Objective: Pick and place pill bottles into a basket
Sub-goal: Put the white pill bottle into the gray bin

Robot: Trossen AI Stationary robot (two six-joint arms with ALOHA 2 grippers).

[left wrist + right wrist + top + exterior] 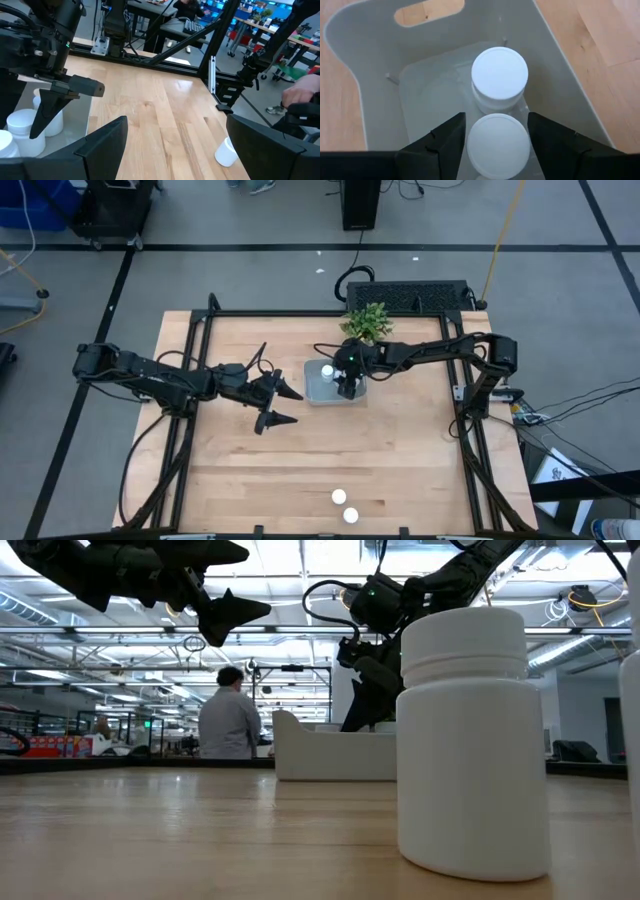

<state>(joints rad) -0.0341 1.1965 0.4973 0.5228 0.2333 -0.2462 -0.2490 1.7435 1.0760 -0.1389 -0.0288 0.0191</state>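
White pill bottles (499,75) are standing inside the basket (318,392). The right gripper (496,135) is hanging in the basket, its fingers spread on both sides of a bottle (498,146), seemingly letting go. The left gripper (279,405) is waiting wide open beside the basket. Two bottles (344,506) are sitting near the table's front edge, so next comes lifting out and fetching one.

Left claw (283,406) gapes; right claw (348,387) points down.

No readable text on pill bottles (499,75); none on basket (380,30); none elsewhere
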